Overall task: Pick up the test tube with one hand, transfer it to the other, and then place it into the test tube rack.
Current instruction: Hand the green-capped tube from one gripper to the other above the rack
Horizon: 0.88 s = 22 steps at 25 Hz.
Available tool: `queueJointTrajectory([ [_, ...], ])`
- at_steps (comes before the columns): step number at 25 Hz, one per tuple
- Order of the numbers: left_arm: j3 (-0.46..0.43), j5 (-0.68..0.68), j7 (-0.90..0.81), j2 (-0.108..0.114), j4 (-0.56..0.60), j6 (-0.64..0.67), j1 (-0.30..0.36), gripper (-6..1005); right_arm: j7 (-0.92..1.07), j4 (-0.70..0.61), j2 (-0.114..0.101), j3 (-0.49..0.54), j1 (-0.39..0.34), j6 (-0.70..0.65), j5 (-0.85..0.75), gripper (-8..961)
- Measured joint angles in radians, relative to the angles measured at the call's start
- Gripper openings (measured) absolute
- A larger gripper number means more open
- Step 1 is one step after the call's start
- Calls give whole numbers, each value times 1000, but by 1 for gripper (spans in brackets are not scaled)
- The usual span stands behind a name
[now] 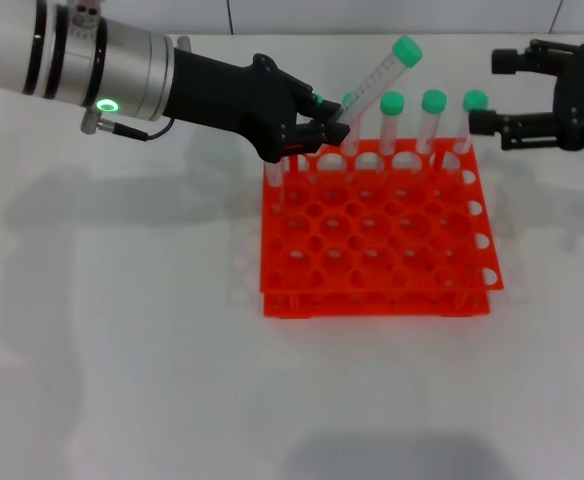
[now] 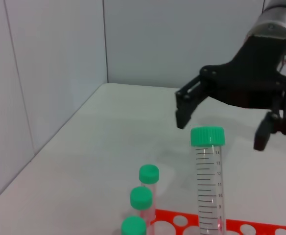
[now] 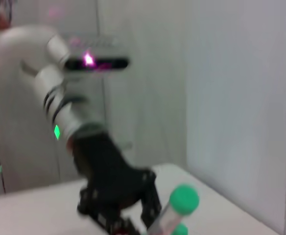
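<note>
My left gripper (image 1: 329, 127), unlabelled, on the forearm with the green ring, is shut on the lower part of a clear test tube (image 1: 377, 78). The tube tilts up to the right over the back of the orange-red rack (image 1: 372, 290), its green cap (image 1: 405, 50) uppermost. My right gripper (image 1: 492, 92) is open and empty at the back right, level with the cap and apart from it. In the left wrist view the tube (image 2: 209, 186) stands before the right gripper's spread fingers (image 2: 184, 110). The right wrist view shows the left gripper (image 3: 116, 196) and the cap (image 3: 184, 199).
Several other green-capped tubes (image 1: 433, 105) stand in the rack's back row, close to the held tube; three of them show in the left wrist view (image 2: 141, 197). The rack's other holes are open. White table all around; a wall stands behind.
</note>
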Motion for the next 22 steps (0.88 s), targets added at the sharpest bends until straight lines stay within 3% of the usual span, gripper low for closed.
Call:
queueJointTrajectory([
  [5, 0, -1, 17, -8, 2, 0, 3, 196, 29, 144, -25, 2, 33, 2, 102, 869],
  [9, 0, -1, 22, -9, 2, 0, 4, 197, 28, 222, -28, 3, 37, -4, 169, 869],
  [12, 0, -1, 25, -11, 3, 0, 4, 197, 19, 245, -8, 3, 33, -6, 195, 869],
  [18, 3, -1, 32, -11, 3, 1, 3, 197, -33, 297, 59, 4, 20, -5, 258, 869],
  [22, 5, -1, 39, -11, 4, 1, 3, 198, -83, 359, 72, -4, 26, -2, 305, 869],
])
